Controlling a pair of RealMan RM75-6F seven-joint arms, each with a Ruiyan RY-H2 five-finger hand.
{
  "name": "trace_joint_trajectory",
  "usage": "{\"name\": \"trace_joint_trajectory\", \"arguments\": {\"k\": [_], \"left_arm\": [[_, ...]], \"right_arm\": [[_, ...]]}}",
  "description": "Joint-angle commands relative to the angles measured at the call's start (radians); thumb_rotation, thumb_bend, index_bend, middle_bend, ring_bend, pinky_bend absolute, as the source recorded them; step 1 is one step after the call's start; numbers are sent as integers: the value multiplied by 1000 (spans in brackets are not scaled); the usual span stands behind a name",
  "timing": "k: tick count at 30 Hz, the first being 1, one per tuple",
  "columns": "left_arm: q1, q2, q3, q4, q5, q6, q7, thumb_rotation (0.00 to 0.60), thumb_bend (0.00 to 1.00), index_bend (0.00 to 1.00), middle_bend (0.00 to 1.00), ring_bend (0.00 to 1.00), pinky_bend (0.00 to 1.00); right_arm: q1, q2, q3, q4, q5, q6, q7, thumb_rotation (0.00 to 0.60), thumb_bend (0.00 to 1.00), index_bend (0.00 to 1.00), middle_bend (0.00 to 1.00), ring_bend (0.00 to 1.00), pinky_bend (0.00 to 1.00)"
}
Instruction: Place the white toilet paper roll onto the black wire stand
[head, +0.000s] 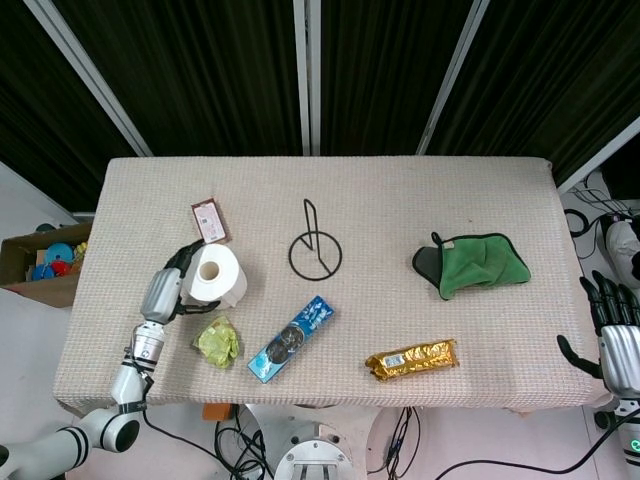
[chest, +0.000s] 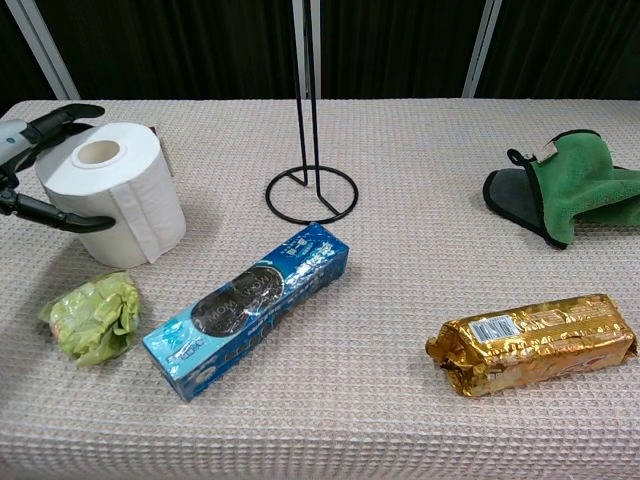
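The white toilet paper roll (head: 219, 276) (chest: 113, 195) stands on end at the table's left, its hole facing up. My left hand (head: 166, 290) (chest: 28, 168) grips it from the left, thumb across the front and fingers behind. The black wire stand (head: 315, 255) (chest: 311, 193), a ring base with an upright post, stands at mid table to the right of the roll, with nothing on it. My right hand (head: 615, 335) hangs off the table's right edge with fingers spread and nothing in it; the chest view does not show it.
Just in front of the roll lies a head of green lettuce (head: 217, 341) (chest: 92, 315). A blue cookie pack (head: 291, 339) (chest: 250, 308) lies before the stand. A gold packet (head: 412, 359) (chest: 535, 343) is front right, a green mitt (head: 475, 263) (chest: 570, 185) right, and a small brown packet (head: 209, 220) behind the roll.
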Motion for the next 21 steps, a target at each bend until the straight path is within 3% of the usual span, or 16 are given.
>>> {"name": "trace_joint_trajectory", "arguments": {"k": [1, 9, 15, 21], "left_arm": [[2, 28, -13, -40, 10, 29, 4, 600, 328, 0, 398, 125, 168], [-2, 217, -104, -309, 30, 106, -8, 600, 331, 14, 459, 198, 200], [-27, 377, -194, -533, -7, 73, -45, 600, 331, 36, 494, 232, 224], [-90, 462, -290, -656, -80, 13, -22, 600, 332, 42, 502, 241, 227]], "right_arm": [[0, 0, 0, 1, 0, 1, 1, 600, 222, 0, 0, 0, 0], [0, -1, 2, 5, -1, 1, 8, 600, 222, 0, 0, 0, 0], [2, -5, 2, 5, -3, 0, 8, 600, 222, 0, 0, 0, 0], [3, -2, 4, -4, -6, 3, 3, 600, 222, 0, 0, 0, 0]]}}
